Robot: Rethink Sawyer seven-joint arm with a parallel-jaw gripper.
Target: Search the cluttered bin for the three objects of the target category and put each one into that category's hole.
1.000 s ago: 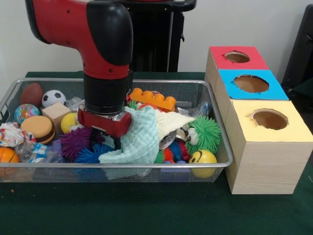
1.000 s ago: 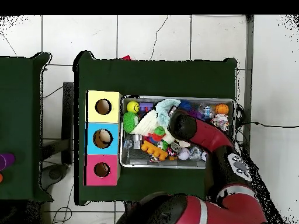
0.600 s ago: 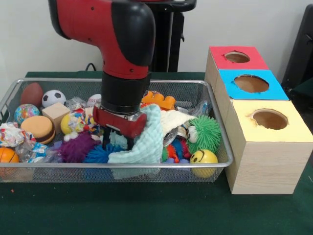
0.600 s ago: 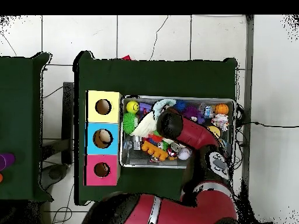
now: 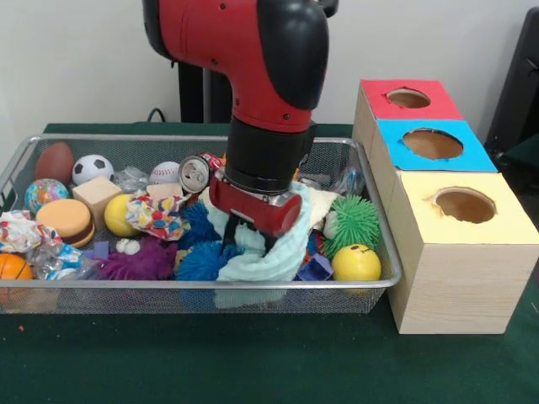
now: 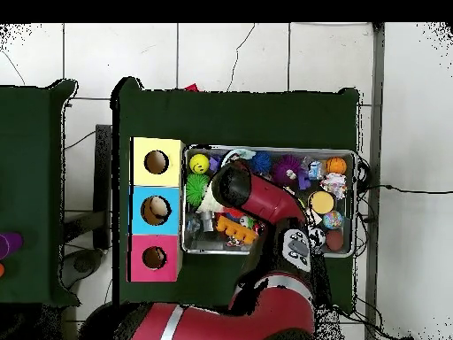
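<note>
While the arm reaches into the wire bin point(image 5: 370, 282), its pincer point(image 5: 250, 238) sits buried in a pale green cloth point(image 5: 274, 257) beside the yellow smiley ball point(image 5: 356, 263); whether it grips, I cannot tell.

White wall point(image 5: 84, 59), tiled floor point(image 6: 230, 53), green table point(image 5: 253, 362)

text: none legible | labels: none | brands: none | numbers: none | signs: none
</note>
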